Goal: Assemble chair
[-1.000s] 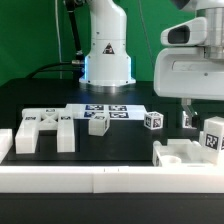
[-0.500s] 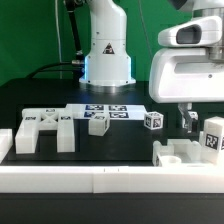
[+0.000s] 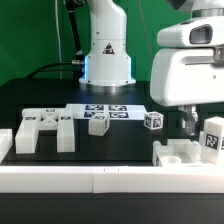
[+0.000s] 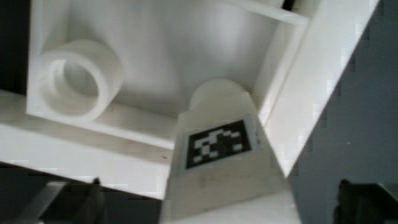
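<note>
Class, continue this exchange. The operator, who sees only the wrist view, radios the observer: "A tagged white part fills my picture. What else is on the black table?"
Observer: A white notched plastic frame lies far toward the exterior view's left.
Operator: Any small loose parts?
Observer: A small white tagged block and a white tagged cube stand apart from each other, further toward the exterior view's right.
Operator: And the marker board?
Observer: The marker board lies flat just behind the small block.
</note>
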You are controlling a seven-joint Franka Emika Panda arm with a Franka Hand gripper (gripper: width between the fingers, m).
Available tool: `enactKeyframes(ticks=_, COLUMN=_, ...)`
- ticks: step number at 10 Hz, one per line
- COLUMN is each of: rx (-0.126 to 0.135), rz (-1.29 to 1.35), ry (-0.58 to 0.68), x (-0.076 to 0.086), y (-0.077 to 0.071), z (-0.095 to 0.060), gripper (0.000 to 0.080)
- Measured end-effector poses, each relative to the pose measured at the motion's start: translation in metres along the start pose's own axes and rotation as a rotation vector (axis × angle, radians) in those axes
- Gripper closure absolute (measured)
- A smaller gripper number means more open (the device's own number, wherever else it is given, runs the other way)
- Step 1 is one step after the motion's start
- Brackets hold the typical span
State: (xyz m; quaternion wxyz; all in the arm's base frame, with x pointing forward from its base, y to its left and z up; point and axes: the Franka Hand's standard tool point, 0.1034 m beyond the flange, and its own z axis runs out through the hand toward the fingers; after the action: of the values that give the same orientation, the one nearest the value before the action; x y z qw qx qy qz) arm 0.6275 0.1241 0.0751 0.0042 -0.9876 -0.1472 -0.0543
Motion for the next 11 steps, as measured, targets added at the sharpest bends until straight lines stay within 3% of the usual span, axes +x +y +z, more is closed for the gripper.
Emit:
enactKeyframes(ticks=1, rx=0.0, rz=0.0, ry=0.0, x=0.0, y=0.0001, z=0.0, gripper=0.0278)
enactKeyframes(ticks=2, rx=0.0, rz=0.014, ry=0.0, x=0.0, y=0.0001, z=0.0, gripper=0.0278)
enactKeyframes(ticks=4, rx=0.002, rz=0.076, ry=0.0, x=0.0, y=-0.0001, z=0.0, gripper=0.0511)
enactKeyframes(ticks=11, rx=0.013, rz=0.701, ry=-0.002, x=-0.0015, y=-0.0029, z=0.0012, gripper=0.0511)
